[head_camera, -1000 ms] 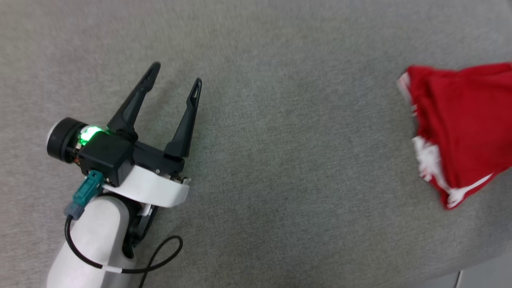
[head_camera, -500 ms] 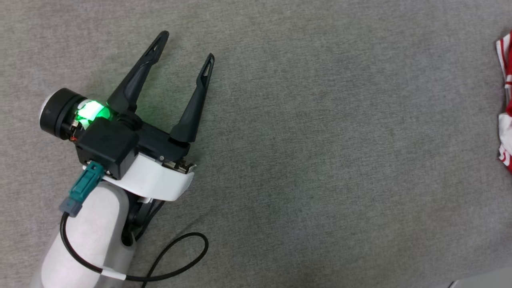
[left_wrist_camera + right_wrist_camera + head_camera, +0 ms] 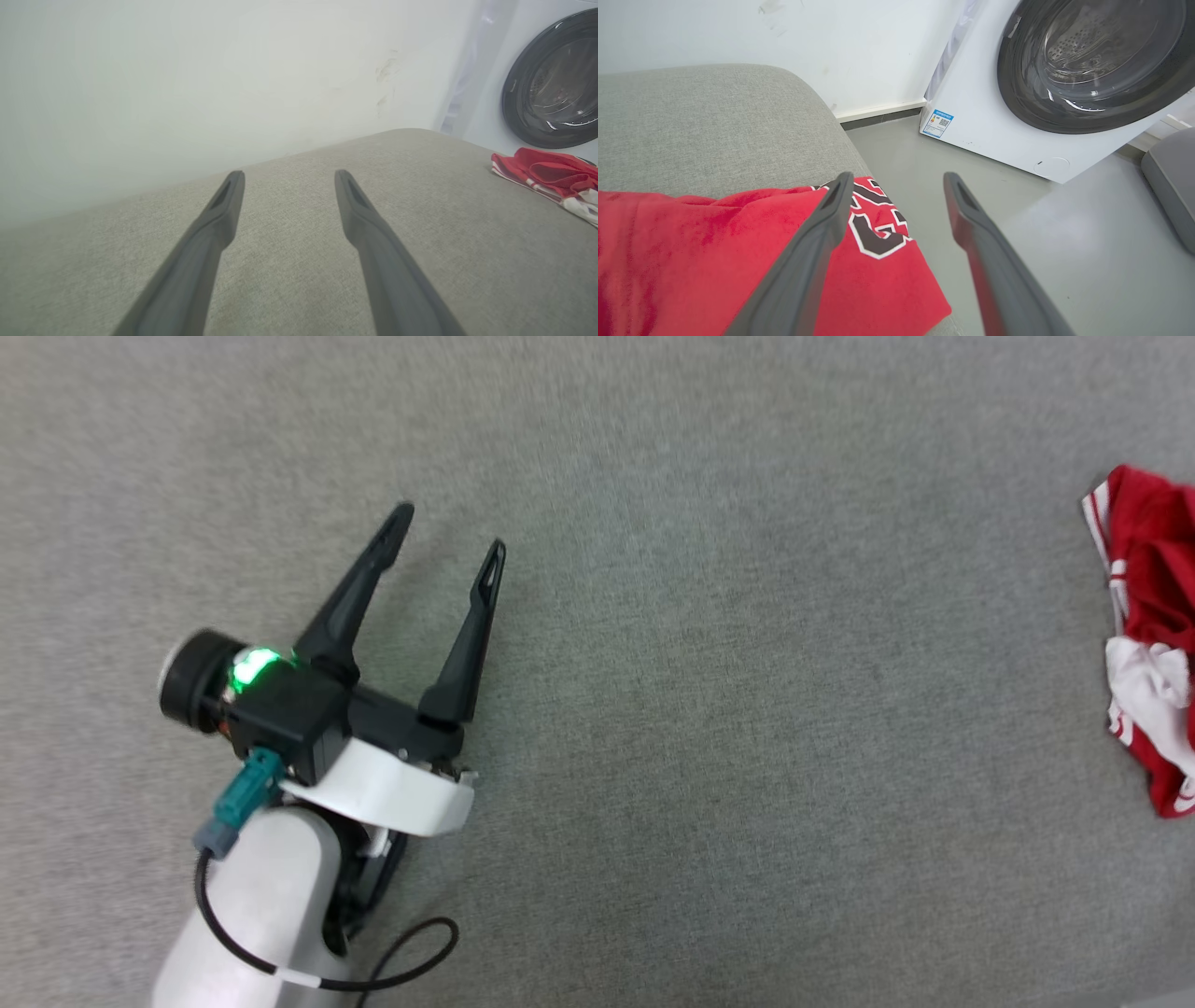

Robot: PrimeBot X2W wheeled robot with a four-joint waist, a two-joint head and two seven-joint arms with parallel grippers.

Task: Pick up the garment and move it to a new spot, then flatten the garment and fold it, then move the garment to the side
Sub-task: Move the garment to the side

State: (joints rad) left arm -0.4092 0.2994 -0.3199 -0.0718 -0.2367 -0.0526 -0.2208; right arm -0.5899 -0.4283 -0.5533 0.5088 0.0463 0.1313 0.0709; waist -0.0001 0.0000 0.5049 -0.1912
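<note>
The garment (image 3: 1146,616), red with white and striped trim, lies bunched at the right edge of the grey cushioned surface (image 3: 709,709) in the head view. The left wrist view catches the garment (image 3: 551,175) far off to the right. My left gripper (image 3: 453,534) hovers open over bare fabric at the left, well away from it, its fingers (image 3: 224,219) spread with nothing between them. In the right wrist view my right gripper (image 3: 899,179) is open just above the garment (image 3: 714,252), whose black-and-white lettering (image 3: 875,228) hangs at the cushion's edge.
A white front-loading washing machine (image 3: 1064,84) with a dark round door stands on the grey floor (image 3: 1064,242) beyond the cushion's right edge. A pale wall (image 3: 187,84) runs behind the cushion. A grey object (image 3: 1171,186) sits at the far right of the floor.
The head camera has swung, so the garment slid towards the right edge of the picture and came partly back. The left gripper stays open; its place in the picture shifted with the camera.
</note>
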